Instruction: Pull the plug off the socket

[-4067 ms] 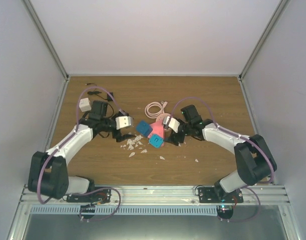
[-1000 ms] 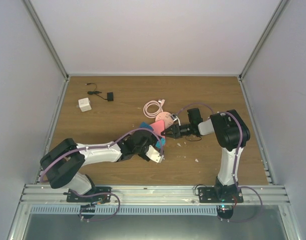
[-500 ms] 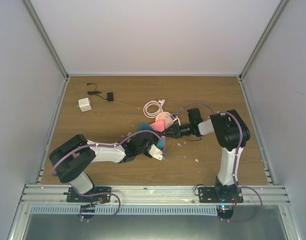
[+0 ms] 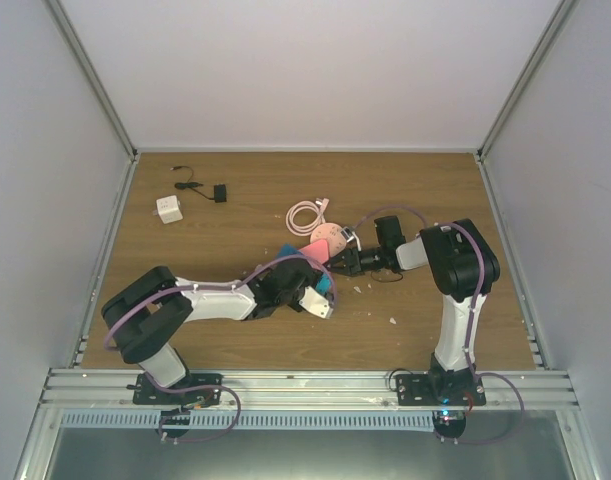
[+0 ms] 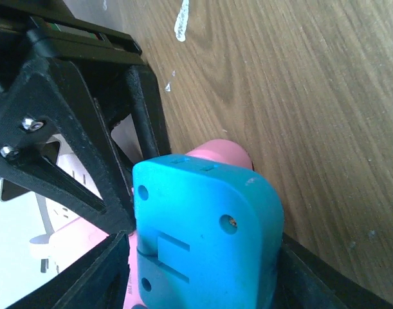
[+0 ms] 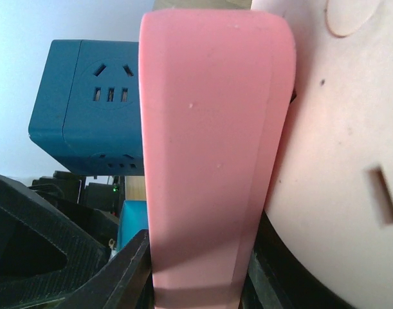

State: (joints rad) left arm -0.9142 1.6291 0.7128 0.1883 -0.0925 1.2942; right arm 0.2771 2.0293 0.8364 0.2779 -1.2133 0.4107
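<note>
The salmon-pink socket stands on edge at the table's middle, and my right gripper is shut on it. In the right wrist view its rim fills the gap between my fingers. A cyan plug sits on the socket's near side. My left gripper is closing on it. In the left wrist view the plug spans the jaws, with the socket behind it. A dark blue plug sticks out of the socket's left side.
A pale pink disc leans beside the socket, with a coiled pink cable behind it. A white adapter and a black cable lie at the far left. White crumbs dot the wood near the right arm.
My left gripper's jaws have closed in on the cyan plug, and the left arm has shifted a long way toward it. The right arm has moved and turned, and the socket has about stayed put.
</note>
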